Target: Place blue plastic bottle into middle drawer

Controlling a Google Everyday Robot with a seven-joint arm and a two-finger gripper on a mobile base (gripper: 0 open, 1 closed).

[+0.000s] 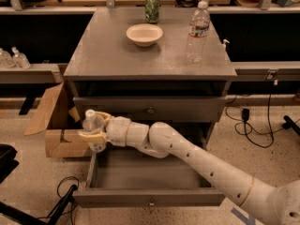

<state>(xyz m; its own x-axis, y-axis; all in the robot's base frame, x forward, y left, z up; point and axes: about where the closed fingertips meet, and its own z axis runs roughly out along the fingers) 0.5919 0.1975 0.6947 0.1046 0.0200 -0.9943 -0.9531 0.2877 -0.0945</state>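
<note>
- the blue plastic bottle (92,124) looks light, with thin walls that probably dent under a hard squeeze. the plastic is likely smooth and a little slippery.
- the best hold is probably around the middle of the body, where the label gives some friction. the cap and neck are too narrow for a firm grip.
- it is clear plastic with a white cap on top and a pale label around the body. the label's print is too small to read.
- the bottle is in the air, roughly upright and leaning slightly. it sits at the left edge of the open drawer, about level with the gap under the upper drawer.
- the tool (96,136) is clamped on the bottle, its tan fingers (88,135) wrapped around the upper body.
- the white arm (187,156) reaches in from the lower right and crosses above the drawer.
- the middle drawer (117,198) is pulled out, grey, with a small knob at the centre of its front. the part of its floor that shows holds nothing.
- i cannot tell whether the bottle hangs over the drawer's inside or just over its left wall.
- the upper drawer (187,109) above it is closed and has a brass knob.
- the bench (108,55) carries a pale bowl (144,33), a green can (152,7) and a second clear bottle (197,32) with a red-banded label.
- a cardboard box (54,121) stands on the floor to the left, near the bottle.
</note>
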